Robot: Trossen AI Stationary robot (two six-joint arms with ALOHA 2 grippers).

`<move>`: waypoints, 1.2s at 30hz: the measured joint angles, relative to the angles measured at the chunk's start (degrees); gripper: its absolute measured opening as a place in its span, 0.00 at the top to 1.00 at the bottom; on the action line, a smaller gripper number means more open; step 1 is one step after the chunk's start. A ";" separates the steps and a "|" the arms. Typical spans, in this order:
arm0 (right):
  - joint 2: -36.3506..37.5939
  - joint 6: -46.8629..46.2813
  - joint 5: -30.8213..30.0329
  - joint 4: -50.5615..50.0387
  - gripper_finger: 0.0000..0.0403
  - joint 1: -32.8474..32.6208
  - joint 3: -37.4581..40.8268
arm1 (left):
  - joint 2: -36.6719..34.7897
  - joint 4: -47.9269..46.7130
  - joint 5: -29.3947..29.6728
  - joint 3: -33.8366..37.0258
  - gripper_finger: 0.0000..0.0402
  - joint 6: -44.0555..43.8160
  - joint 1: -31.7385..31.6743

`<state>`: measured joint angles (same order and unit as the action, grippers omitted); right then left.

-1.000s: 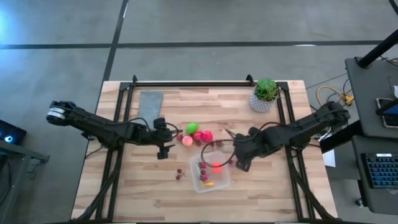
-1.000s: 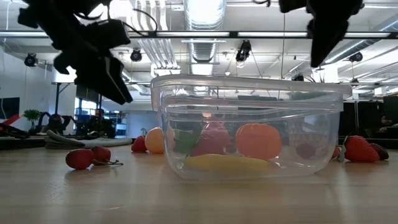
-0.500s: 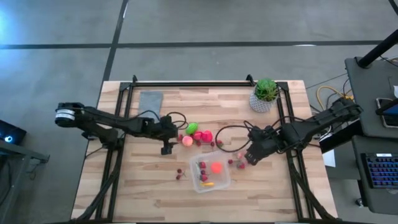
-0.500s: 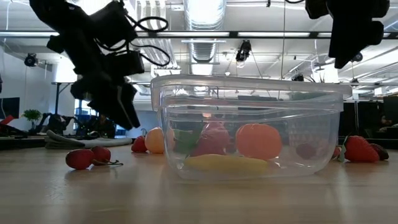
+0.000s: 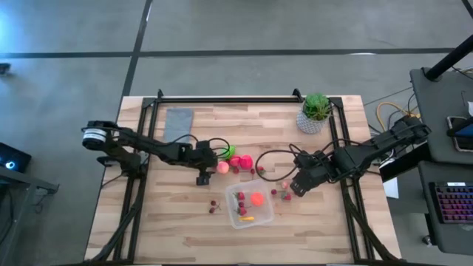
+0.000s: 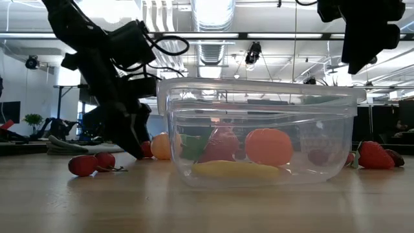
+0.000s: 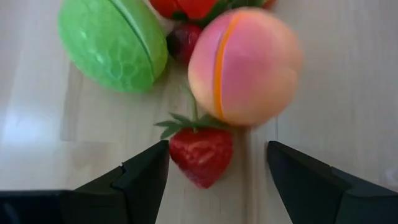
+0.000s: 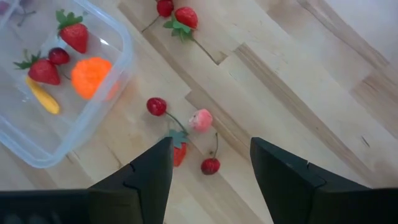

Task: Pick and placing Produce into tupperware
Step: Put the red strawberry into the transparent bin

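**Left Claw Lines Up on a Strawberry**

The left claw [image 7: 214,171] is low over the middle of the tabletop [image 5: 162,222]. Its two fingers are spread wide and hold nothing. A little red strawberry [image 7: 200,154] lies right between the finger tips, with its green leaves pointing away from the claw and its pointed end toward it. So the berry's long way runs straight out from the claw, and the fingers stand on each side of it. That looks like a good fit for a pinch.

Just past the strawberry sits a pink ball with an orange stripe [image 7: 244,65], almost touching the leaves. A green fruit [image 7: 113,42] lies beside it. The claw may bump the pink ball if it goes too far forward.

The tupperware [image 5: 250,206] sits nearer the front edge of the tabletop, toward the right arm's side of the left claw. It already holds an orange piece [image 8: 91,76], a yellow piece [image 8: 43,95], strawberries and a cherry.

The right claw [image 5: 295,186] hangs above the tabletop just beside the tupperware, on the side toward the right edge. Its fingers are also wide and empty. Below it lie some cherries [image 8: 156,106] and another small strawberry [image 8: 178,152].

The left claw is the nearer one for the strawberry by the pink ball.
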<state>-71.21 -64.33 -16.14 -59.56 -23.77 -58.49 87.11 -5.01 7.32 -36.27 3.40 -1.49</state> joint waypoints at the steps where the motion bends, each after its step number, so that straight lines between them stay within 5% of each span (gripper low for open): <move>1: -0.03 0.02 0.00 0.22 0.49 0.00 -0.14 | 0.39 0.04 -0.24 -0.32 0.36 0.02 -0.03; 23: -0.09 -0.18 0.00 0.73 0.49 0.00 0.12 | 1.25 0.10 -0.64 -0.94 0.66 0.00 -0.38; 36: -0.12 -0.16 0.00 1.14 0.49 0.00 0.12 | -1.25 -7.71 0.69 -1.40 0.68 -0.02 -0.45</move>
<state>-71.33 -64.49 -16.14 -58.41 -23.77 -58.37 85.86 -12.72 8.01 -37.68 3.38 -1.93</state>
